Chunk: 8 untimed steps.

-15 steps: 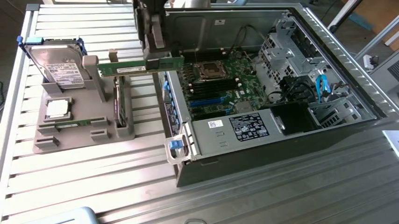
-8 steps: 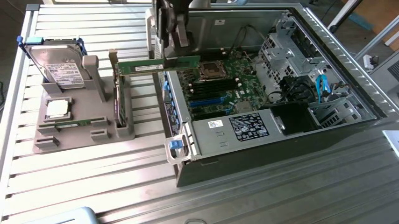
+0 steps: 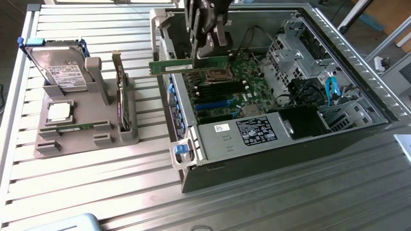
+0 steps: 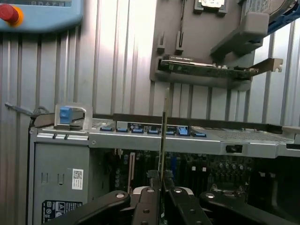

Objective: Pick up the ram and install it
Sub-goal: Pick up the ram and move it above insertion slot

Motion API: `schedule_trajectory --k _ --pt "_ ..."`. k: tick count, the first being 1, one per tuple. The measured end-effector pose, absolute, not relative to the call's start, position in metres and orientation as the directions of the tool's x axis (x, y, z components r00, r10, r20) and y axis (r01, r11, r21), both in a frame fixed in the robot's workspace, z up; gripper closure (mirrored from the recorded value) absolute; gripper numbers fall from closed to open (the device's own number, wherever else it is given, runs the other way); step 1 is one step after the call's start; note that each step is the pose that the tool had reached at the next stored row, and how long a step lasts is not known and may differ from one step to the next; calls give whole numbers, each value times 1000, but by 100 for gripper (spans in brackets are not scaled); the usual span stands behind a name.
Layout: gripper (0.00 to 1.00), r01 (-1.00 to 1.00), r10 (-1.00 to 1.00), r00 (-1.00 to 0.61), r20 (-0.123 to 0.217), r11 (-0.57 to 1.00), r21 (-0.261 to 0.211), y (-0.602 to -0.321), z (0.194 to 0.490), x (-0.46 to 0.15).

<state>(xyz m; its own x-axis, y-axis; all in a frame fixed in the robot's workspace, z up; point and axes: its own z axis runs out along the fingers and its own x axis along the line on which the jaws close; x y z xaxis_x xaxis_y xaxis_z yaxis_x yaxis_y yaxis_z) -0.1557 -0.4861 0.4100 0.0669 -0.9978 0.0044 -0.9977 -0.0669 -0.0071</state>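
One arm reaches down from above the open case [image 3: 359, 62], and its end effector [image 3: 216, 56] is closed on the ram [image 3: 183, 66]. The fingers pinch the stick near its middle. The ram is held level and on its long edge, label side showing in the exterior view. It hangs over the board [image 3: 224, 98], just above the processor socket [image 3: 215, 74] and the dark slots [image 3: 222, 89] beside it. One end reaches out over the case wall on the exterior view's left. It looks clear of the board and not seated in a slot.

In the wrist view the ram [image 4: 163, 136] shows edge-on as a thin line running out from between the two fingers [image 4: 148, 206] of the end effector [image 4: 163, 187]. The case [image 4: 140, 138] lies beyond it.

The case lies on its side on the slatted tabletop [image 3: 96, 183]. A labelled power supply [image 3: 257, 131] sits at its near end, and a blue cable [image 3: 332, 89] is on the exterior view's right. A blue latch [image 3: 182, 149] sits at the near corner.

Well apart from the case, on the exterior view's left, stands a grey holder [image 3: 90, 139]. It carries a hard drive [image 3: 61, 70] leaning upright, a silver chip [image 3: 59, 112] lying flat and a card [image 3: 120, 96] standing on edge.

A red button [image 4: 10, 14] on a grey-blue box shows in the wrist view's corner.
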Motion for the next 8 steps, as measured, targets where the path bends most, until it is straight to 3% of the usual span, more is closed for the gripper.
schedule_trajectory --k 8 --pt "86 -998 -998 67 4 -67 -7 -486 409 -117"
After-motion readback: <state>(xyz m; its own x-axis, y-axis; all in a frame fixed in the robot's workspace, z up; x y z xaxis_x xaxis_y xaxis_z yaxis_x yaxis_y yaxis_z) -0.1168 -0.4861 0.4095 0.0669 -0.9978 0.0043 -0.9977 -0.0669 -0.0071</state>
